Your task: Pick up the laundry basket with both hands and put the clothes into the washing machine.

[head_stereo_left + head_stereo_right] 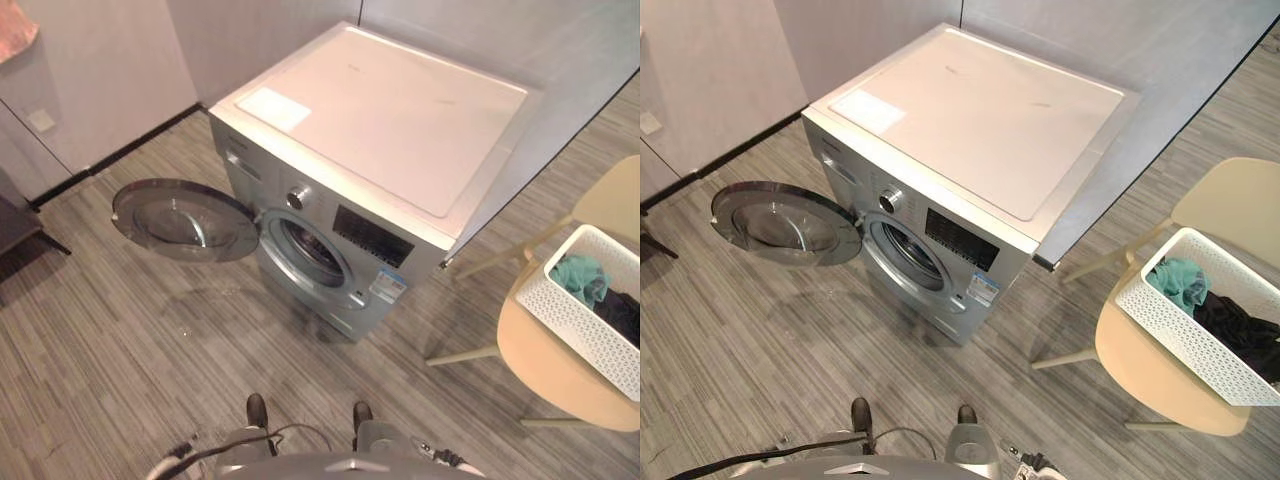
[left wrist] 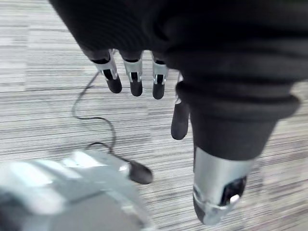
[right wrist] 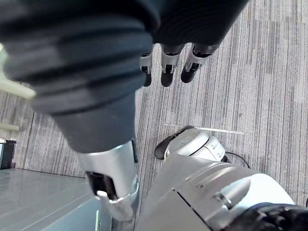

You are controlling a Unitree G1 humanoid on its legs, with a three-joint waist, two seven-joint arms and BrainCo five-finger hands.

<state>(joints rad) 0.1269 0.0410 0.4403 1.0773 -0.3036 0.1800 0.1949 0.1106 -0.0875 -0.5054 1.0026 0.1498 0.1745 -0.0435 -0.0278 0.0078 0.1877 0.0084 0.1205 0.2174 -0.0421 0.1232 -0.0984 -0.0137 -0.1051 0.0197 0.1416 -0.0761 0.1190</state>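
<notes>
Hands: my left hand (image 2: 136,78), right hand (image 3: 167,67) slack, empty.
Basket (image 1: 580,325): 3 o'clock on chair (image 1: 560,378), untouched.
Washer (image 1: 400,120): door (image 1: 185,220) open.

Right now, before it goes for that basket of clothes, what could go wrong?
The laundry basket sits on a rounded chair seat; an uneven lift could tip it off. The washing machine has its door wide open, low beside the drum opening, so the basket might knock it. That opening looks narrower than the basket, so clothes could spill onto the floor.
</notes>
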